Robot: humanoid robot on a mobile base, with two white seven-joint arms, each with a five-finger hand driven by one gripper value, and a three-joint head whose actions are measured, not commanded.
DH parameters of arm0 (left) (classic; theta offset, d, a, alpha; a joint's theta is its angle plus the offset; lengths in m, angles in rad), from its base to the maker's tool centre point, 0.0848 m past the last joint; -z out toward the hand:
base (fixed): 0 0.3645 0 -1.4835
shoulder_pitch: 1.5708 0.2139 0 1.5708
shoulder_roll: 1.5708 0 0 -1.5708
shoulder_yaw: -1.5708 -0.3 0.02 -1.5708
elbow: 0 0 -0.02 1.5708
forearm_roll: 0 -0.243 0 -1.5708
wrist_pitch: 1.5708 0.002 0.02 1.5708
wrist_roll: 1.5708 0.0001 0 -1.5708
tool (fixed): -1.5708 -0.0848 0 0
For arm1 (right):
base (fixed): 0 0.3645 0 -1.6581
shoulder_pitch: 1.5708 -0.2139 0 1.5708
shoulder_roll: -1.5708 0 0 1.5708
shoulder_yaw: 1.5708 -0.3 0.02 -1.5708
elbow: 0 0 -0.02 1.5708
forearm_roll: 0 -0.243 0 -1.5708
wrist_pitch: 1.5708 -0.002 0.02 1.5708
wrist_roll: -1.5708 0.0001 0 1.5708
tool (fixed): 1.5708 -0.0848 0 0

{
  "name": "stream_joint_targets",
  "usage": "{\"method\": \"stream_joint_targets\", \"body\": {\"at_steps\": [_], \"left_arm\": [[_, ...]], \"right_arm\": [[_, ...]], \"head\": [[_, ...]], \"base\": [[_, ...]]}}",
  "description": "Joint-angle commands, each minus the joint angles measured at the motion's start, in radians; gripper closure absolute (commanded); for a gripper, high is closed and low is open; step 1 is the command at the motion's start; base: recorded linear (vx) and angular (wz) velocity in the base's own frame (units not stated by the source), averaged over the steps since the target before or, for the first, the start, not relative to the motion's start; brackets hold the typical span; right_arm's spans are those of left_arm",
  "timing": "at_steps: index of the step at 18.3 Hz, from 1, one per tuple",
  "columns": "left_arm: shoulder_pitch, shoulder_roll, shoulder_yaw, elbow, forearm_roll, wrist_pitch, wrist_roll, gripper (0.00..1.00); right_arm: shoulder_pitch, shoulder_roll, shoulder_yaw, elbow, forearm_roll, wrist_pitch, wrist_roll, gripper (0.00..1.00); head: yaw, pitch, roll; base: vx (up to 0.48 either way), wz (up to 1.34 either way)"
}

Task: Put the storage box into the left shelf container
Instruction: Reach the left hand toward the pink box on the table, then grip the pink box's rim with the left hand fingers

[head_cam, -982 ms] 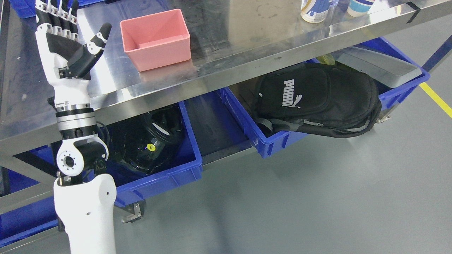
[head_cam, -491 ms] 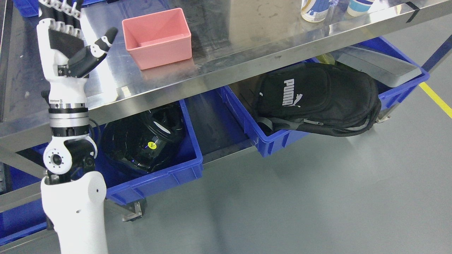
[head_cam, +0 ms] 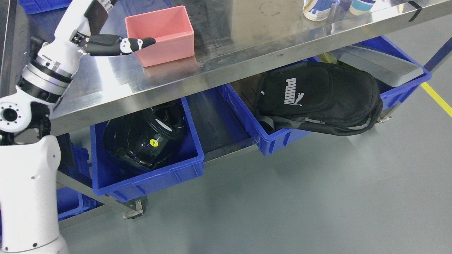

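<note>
At the upper left of the frame, the left robot hand (head_cam: 93, 28) reaches over the steel bench (head_cam: 229, 46); its thumb lies across the pink storage box's (head_cam: 160, 33) front wall, but the fingers are cut off, so its grip cannot be told. Below, a blue shelf container (head_cam: 152, 176) holds a black helmet (head_cam: 144, 137).

Left hand (head_cam: 95, 24) now at storage box (head_cam: 160, 35)

Well off to the right of my fingers, a black Puma backpack (head_cam: 319, 97) lies slumped across a blue bin (head_cam: 272, 139) under the steel tabletop (head_cam: 247, 38), with a grey lid (head_cam: 383, 67) behind it. Far right of my fingers, two cups (head_cam: 316, 7) stand near the tabletop's front edge. A yellow floor line (head_cam: 438, 98) crosses the grey floor (head_cam: 300, 197) at the right.
</note>
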Motion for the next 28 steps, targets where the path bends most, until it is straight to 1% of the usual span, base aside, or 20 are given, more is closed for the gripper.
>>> {"method": "stream_joint_targets", "body": {"at_steps": [1,3,4,5,8,9,12,16,19,25,28], "left_arm": [[-0.159,0.252,-0.321,0.190,-0.159,0.024,-0.066,0.01],[-0.199,0.234,-0.348,0.206,-0.164,0.135,-0.086,0.01],[-0.203,0.225,-0.358,0.207,-0.165,0.171,-0.101,0.01],[-0.207,0.217,-0.364,0.209,-0.167,0.194,-0.115,0.01],[-0.232,0.133,-0.370,0.215,-0.173,0.229,-0.118,0.02],[-0.264,0.099,-0.385,0.226,-0.178,0.257,-0.118,0.02],[-0.334,0.076,-0.453,0.264,-0.179,0.323,-0.118,0.03],[-0.400,0.068,-0.546,0.342,-0.217,0.330,-0.149,0.05],[-0.400,0.044,-0.557,0.344,-0.225,0.392,-0.189,0.06],[-0.384,0.055,-0.559,0.345,-0.256,0.395,-0.207,0.06],[-0.384,0.053,-0.551,0.344,-0.254,0.393,-0.210,0.03]], "right_arm": [[-0.006,-0.017,-0.003,-0.017,-0.002,0.007,0.001,0.00],[-0.006,-0.017,-0.003,-0.017,-0.002,0.007,-0.001,0.00],[-0.006,-0.017,-0.003,-0.017,-0.002,0.007,-0.001,0.00],[-0.006,-0.017,-0.003,-0.017,-0.002,0.007,0.001,0.00],[-0.006,-0.017,-0.003,-0.017,-0.002,0.007,0.000,0.00],[-0.006,-0.017,-0.003,-0.017,-0.002,0.007,-0.001,0.00],[-0.006,-0.017,-0.003,-0.017,-0.002,0.007,-0.001,0.00],[-0.006,-0.017,-0.003,-0.017,-0.002,0.007,0.000,0.00],[-0.006,-0.017,-0.003,-0.017,-0.002,0.007,0.001,0.00],[-0.006,-0.017,-0.003,-0.017,-0.002,0.007,0.000,0.00],[-0.006,-0.017,-0.003,-0.017,-0.002,0.007,-0.001,0.00]], "head": [[0.0000,0.000,0.000],[0.0000,0.000,0.000],[0.0000,0.000,0.000],[0.0000,0.000,0.000],[0.0000,0.000,0.000],[0.0000,0.000,0.000],[0.0000,0.000,0.000],[0.0000,0.000,0.000],[0.0000,0.000,0.000],[0.0000,0.000,0.000],[0.0000,0.000,0.000]], "base": [[0.000,0.00],[0.000,0.00],[0.000,0.00],[0.000,0.01],[0.000,0.00],[0.000,0.00],[0.000,0.00],[0.000,0.00],[0.000,0.00],[0.000,0.00],[0.000,0.00]]}}
